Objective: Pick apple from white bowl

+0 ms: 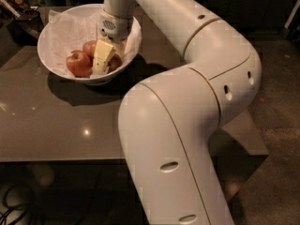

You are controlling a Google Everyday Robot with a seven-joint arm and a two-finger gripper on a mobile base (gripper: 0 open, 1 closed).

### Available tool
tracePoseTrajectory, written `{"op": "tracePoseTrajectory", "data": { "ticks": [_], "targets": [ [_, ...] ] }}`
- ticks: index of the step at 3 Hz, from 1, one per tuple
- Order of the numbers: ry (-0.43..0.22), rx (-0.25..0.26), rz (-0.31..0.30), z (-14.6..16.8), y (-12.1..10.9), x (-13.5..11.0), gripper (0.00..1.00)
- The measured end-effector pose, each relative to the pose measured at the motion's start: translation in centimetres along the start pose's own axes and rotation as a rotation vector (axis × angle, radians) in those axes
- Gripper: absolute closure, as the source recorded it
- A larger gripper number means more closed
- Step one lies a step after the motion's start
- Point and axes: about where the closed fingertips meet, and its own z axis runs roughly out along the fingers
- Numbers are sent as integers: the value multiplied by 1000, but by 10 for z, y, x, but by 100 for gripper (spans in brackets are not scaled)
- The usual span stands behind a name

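The white bowl (pixel 56 27), lined with crumpled white paper, stands at the far left of the table. Three apples lie in it. A red apple (pixel 78 63) is at the front left. A paler orange-red apple (pixel 89 47) is behind it. A darker apple (pixel 116 63) at the right is partly hidden. My gripper (pixel 103 60) reaches straight down into the bowl, between the front-left apple and the right one, just in front of the paler apple. It touches or nearly touches them. I cannot tell which apple it is on.
The bowl stands on a glossy grey-brown table (pixel 56 125) whose front edge runs along the lower left. My large white arm (pixel 187 102) covers the table's right part. Dark objects (pixel 21 8) lie at the far left corner behind the bowl.
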Motion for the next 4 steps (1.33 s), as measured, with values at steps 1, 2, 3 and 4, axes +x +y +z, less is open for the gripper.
{"op": "tracePoseTrajectory", "data": {
  "ticks": [1, 2, 3, 4],
  "targets": [
    [1, -26, 3, 9, 3, 1, 18],
    [-24, -11, 3, 13, -2, -7, 36],
    [-24, -11, 3, 13, -2, -7, 60],
    [-24, -11, 3, 13, -2, -7, 83]
  ]
}}
